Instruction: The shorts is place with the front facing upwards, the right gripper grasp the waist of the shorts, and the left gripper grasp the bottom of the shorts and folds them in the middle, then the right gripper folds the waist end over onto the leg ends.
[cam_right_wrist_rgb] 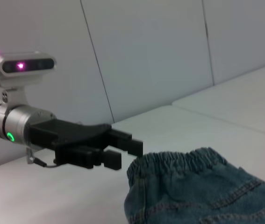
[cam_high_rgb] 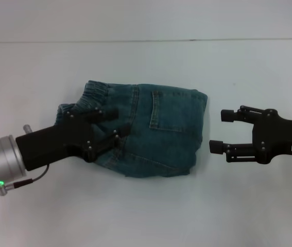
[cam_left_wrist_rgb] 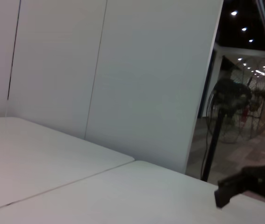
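A plain white worktop (cam_high_rgb: 146, 216) stands before pale wall panels (cam_left_wrist_rgb: 123, 70). On it, mid-surface, lie the shorts (cam_high_rgb: 156, 128): blue-green denim folded into a compact bundle, crinkled elastic waist (cam_high_rgb: 95, 93) at the left, a stitched pocket on top. The left hand (cam_high_rgb: 109, 126) hangs over the waist end, released. The right hand (cam_high_rgb: 222, 131) waits beside the bundle, fingers spread.

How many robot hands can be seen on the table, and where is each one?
2. The left hand, black with a silver wrist, is over the blue-green denim shorts at their gathered waist side. The all-black right hand is open beside the shorts' opposite edge.
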Robot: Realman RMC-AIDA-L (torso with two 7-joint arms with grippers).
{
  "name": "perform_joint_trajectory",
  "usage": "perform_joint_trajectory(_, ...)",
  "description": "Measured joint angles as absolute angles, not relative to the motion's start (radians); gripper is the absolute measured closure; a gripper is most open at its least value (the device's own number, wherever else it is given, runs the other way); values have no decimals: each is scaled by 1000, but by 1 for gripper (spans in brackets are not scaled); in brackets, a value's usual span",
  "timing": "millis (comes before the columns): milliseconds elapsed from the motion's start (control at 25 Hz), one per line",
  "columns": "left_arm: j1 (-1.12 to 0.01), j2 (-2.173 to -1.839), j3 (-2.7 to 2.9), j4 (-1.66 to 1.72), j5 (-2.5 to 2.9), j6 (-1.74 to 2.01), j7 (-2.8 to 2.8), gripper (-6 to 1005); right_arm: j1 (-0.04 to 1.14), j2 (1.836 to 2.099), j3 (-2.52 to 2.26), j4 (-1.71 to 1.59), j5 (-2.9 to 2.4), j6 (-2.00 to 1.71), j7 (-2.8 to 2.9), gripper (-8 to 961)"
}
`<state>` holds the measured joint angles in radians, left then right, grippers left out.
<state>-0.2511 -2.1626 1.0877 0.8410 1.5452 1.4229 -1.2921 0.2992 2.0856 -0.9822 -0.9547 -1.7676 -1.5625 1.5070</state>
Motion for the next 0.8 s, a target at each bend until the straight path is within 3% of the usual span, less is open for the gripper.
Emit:
perform_joint_trajectory(480, -256, -2162, 1051, 870, 1638, 1419, -1355, 355, 306, 2086, -990, -906, -1776, -1550, 1500, 8)
perform_joint_trajectory(720, -256, -2163, 1050, 872, 1652, 1398, -1369, 157, 308, 2086, -992, -898, -1776, -1548, 1493, 8)
perform_joint_trajectory(800, -257, -2163, 1049, 873, 1653, 1385, -1369, 157, 309, 2086, -992, -898, -1776, -1543, 1493, 8)
